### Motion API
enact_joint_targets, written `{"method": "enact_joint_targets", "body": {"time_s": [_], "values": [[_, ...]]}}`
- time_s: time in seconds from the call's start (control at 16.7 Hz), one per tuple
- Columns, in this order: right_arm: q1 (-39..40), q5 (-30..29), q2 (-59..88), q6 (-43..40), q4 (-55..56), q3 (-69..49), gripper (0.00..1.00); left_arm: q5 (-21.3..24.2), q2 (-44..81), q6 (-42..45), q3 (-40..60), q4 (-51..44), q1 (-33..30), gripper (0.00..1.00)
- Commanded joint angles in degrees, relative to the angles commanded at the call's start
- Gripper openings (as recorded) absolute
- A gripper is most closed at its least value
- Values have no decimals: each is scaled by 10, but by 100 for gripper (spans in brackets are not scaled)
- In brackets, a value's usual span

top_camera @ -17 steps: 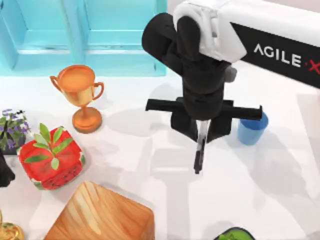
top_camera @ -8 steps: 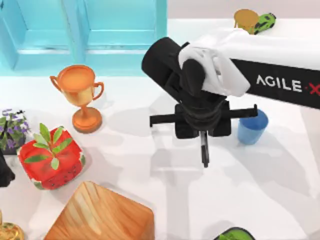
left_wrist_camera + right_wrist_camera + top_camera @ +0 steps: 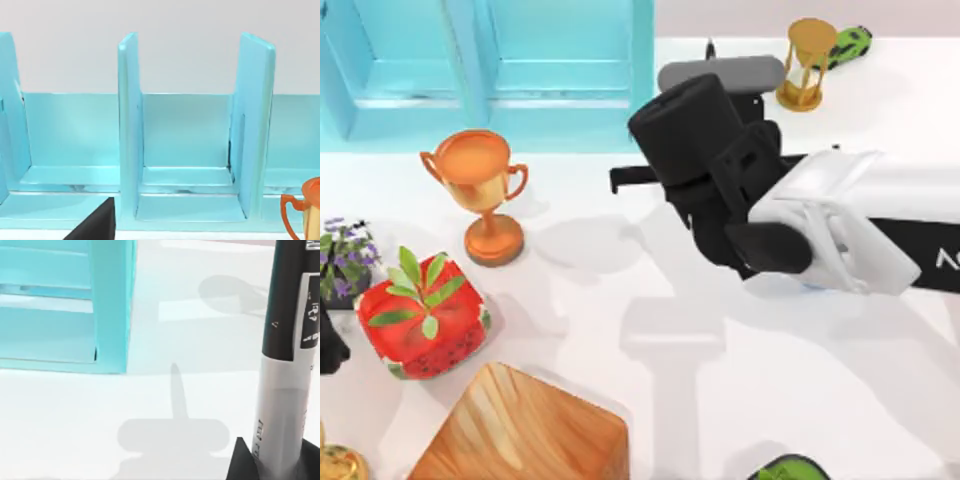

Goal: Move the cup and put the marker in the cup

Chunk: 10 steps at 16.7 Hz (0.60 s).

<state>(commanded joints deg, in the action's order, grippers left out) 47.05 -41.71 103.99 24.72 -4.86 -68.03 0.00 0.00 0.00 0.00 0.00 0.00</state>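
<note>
- White counter (image 3: 620, 400) spreads under everything, with a turquoise shelf unit (image 3: 490, 70) along its far edge, off to the left of the right gripper.
- AgileX right arm (image 3: 840, 225) reaches in from the right side, its bulk covering the middle of the counter; part of a white letter shows on its black panel, too little to read.
- Right gripper (image 3: 272, 467) is closed on the marker (image 3: 287, 355), which stands up from it in the right wrist view. The label carries small print that I cannot read.
- Cup: I cannot place it from here.
- Progress, as I judge it: the marker is picked up and lifted off the counter; dropping it into the cup is left.
- Left arm is parked, its wrist camera facing the shelf unit.
</note>
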Motion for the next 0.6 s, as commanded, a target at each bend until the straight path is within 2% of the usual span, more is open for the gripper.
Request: {"method": "enact_joint_targets", "body": {"time_s": [0.36,0.6], "values": [[29,-154,-104,-134,374,164,0,0,0,0,0,0,0,100],[42,-229,-141,-217,553,270,0,0,0,0,0,0,0,100]]}}
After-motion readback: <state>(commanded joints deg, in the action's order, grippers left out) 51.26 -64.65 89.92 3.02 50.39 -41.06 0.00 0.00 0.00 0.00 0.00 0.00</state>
